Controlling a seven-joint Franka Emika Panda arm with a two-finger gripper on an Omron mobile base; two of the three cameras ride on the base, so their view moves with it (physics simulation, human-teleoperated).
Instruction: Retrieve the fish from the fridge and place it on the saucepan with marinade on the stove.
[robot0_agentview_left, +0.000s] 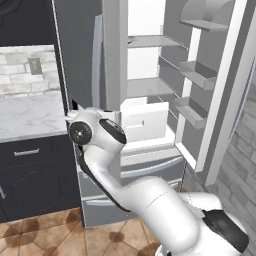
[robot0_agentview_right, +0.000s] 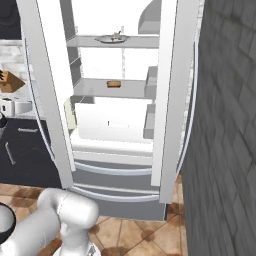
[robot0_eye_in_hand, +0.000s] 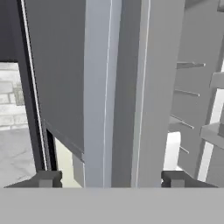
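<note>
The fridge (robot0_agentview_left: 150, 90) stands with both upper doors swung open, its white interior, shelves and door bins in plain sight, and the two bottom drawers shut. In the right base view a shallow dish (robot0_agentview_right: 111, 38) rests on the top shelf with something small and pale in it; whether that is the fish cannot be told at this size. On the shelf below lies a small brown item (robot0_agentview_right: 114, 84), near the middle. The arm (robot0_agentview_left: 100, 150) rises from the lower right of the left base view and reaches up toward the edge of the left door (robot0_agentview_left: 112, 55), its wrist close against that edge. In the hand view the gripper (robot0_eye_in_hand: 111, 178) faces the door's edge at close range; its two dark fingertips (robot0_eye_in_hand: 48, 178) stand wide apart at the bottom corners, with the edge between them, and nothing is held. To the left of the fridge a marble counter (robot0_agentview_left: 27, 117) runs over dark cabinets (robot0_agentview_left: 35, 175), with a pale brick wall behind. A grey brick wall (robot0_agentview_right: 225, 125) stands to the fridge's right, and the floor (robot0_agentview_right: 130, 230) is brown tile.
</note>
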